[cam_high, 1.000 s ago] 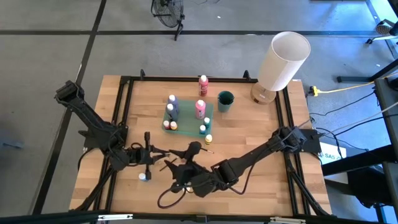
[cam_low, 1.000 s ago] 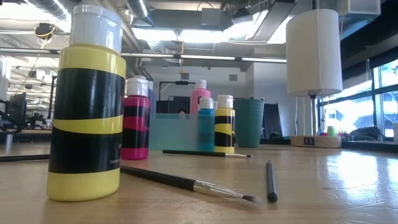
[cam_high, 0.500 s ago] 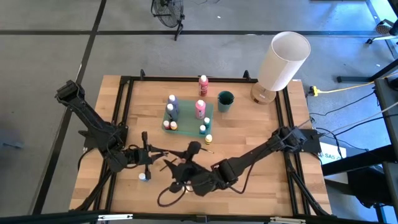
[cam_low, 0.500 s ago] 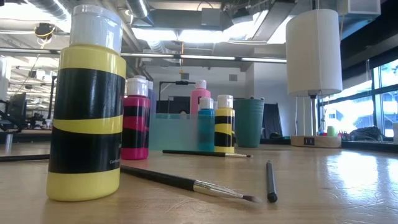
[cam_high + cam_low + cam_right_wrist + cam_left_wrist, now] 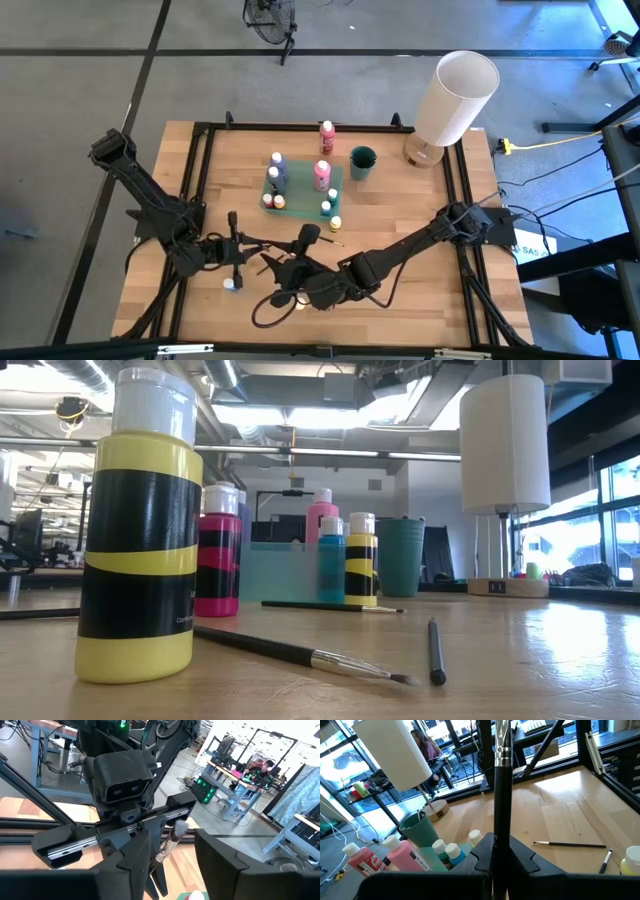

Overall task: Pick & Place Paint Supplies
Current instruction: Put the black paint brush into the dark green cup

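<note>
Over the bench (image 5: 400,200) from above, the right pincer (image 5: 290,268) has edged toward the left pincer (image 5: 236,246). Left wrist: that pincer clamps a brush (image 5: 501,795) upright. Right wrist: fingers (image 5: 135,855) apart, narrowing around the brush tip; a handover seems near.

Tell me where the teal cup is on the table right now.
In the high view the teal cup stands upright near the table's far edge, right of centre, between the light green tray of paint bottles and the big white cylinder.
</note>
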